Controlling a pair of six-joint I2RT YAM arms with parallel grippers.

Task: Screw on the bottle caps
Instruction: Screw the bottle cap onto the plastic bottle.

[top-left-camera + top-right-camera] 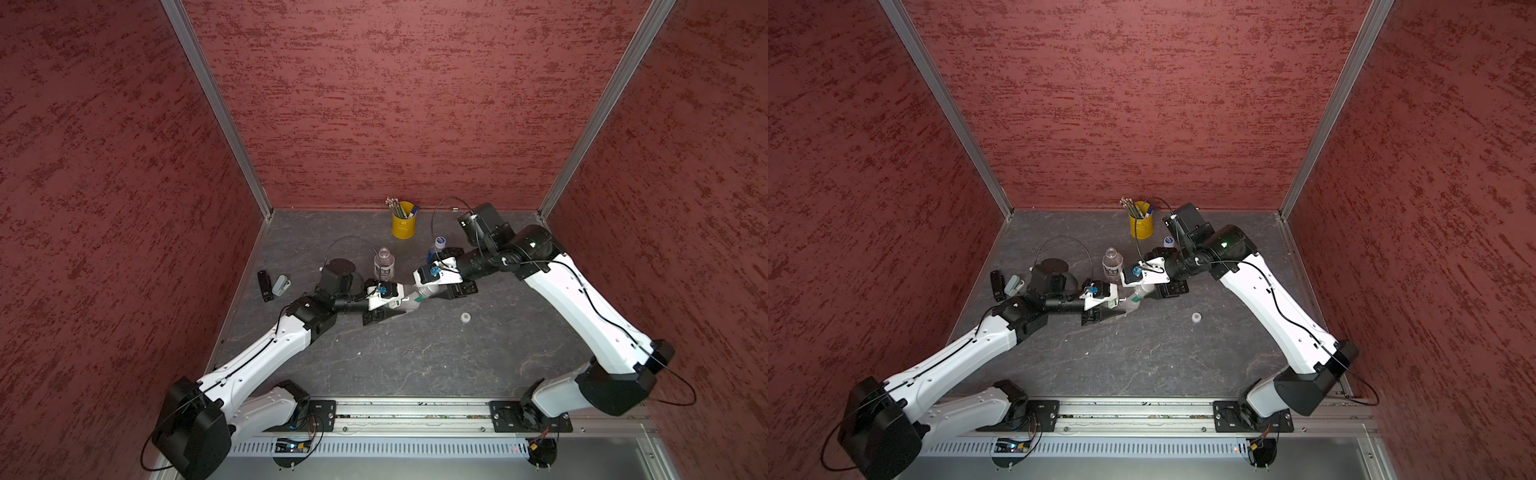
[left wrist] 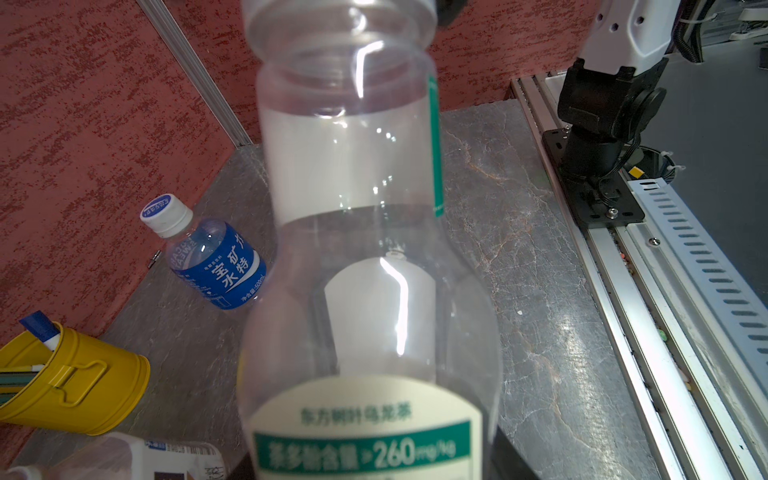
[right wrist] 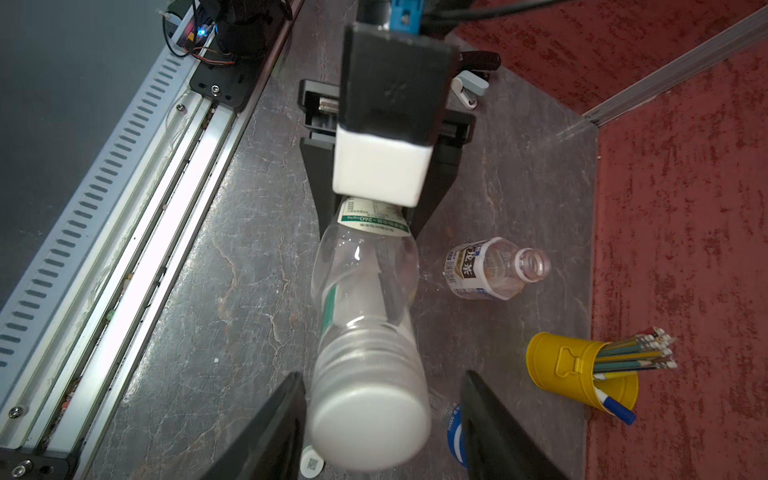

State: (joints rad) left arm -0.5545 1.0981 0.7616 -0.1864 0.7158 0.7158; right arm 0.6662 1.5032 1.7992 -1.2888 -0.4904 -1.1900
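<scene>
A clear bottle (image 1: 415,300) with a green neck band is held tilted above the table, neck end up, between both arms. My left gripper (image 1: 395,309) is shut on its labelled base end (image 3: 374,220). A wide white cap (image 3: 370,415) sits on its neck. My right gripper (image 3: 382,399) is open around that cap, one finger (image 3: 274,424) close against it and a gap on the opposite side. The white-labelled bottle (image 1: 384,266) stands uncapped. The blue-labelled bottle (image 2: 216,266) wears its blue-and-white cap (image 2: 164,214). A small white cap (image 1: 465,317) with a dark square lies loose on the table.
A yellow pencil cup (image 1: 403,224) stands at the back near the wall. A grey stapler (image 1: 281,285) and a black object (image 1: 264,285) lie at the left edge. The aluminium rail (image 1: 415,415) runs along the front.
</scene>
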